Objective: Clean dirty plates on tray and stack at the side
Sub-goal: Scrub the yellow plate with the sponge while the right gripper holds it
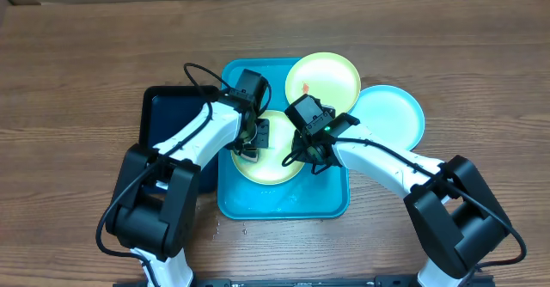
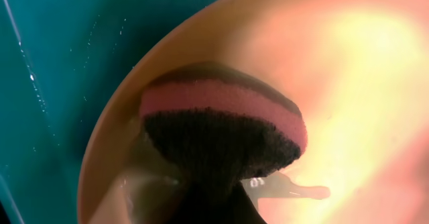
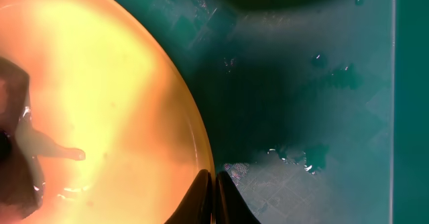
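Note:
A light green plate lies in the turquoise tray. My left gripper is shut on a pink-and-black sponge, whose dark side presses on the plate near its left rim. My right gripper is shut on that plate's right rim, seen from above at the gripper. A second green plate with a red smear rests over the tray's far right corner. A light blue plate lies right of the tray, partly under the green one.
A smaller black tray sits against the turquoise tray's left side, under my left arm. Water drops and wet patches show on the tray floor. Wooden table surrounds everything.

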`<state>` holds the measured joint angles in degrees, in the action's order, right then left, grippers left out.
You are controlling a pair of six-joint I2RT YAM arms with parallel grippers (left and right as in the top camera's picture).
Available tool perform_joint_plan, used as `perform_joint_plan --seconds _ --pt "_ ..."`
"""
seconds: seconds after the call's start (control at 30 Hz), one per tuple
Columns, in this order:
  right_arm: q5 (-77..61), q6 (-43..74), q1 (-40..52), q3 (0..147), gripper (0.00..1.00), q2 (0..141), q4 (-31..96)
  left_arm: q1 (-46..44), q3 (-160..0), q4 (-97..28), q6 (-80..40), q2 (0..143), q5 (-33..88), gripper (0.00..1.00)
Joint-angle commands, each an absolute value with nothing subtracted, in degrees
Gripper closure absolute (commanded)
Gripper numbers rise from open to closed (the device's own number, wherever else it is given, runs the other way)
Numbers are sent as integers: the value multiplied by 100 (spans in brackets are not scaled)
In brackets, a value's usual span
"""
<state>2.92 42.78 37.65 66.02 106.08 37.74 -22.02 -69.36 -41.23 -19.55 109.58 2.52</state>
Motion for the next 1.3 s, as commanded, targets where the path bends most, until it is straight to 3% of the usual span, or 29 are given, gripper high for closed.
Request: perform_joint_plan --seconds 0.0,0.2,0.4,0.83,1.27 --pt "292 4241 3793 6560 96 10556 3754 -2176 -6825 -4169 -1922 11255 1214 96" --pt "292 4241 3793 6556 96 10556 3754 -2034 -7297 -4381 -1490 11074 2464 96" --pt "292 4241 3793 6556 96 10556 3754 -1955 -8256 -5024 -1284 10875 2484 96" --pt "292 4244 3793 6556 96 10556 3752 -2036 -7861 -5172 -1594 10827 375 96" --pt "292 4244 3793 6556 96 10556 3754 -2029 -6265 -3535 -2237 10847 467 96"
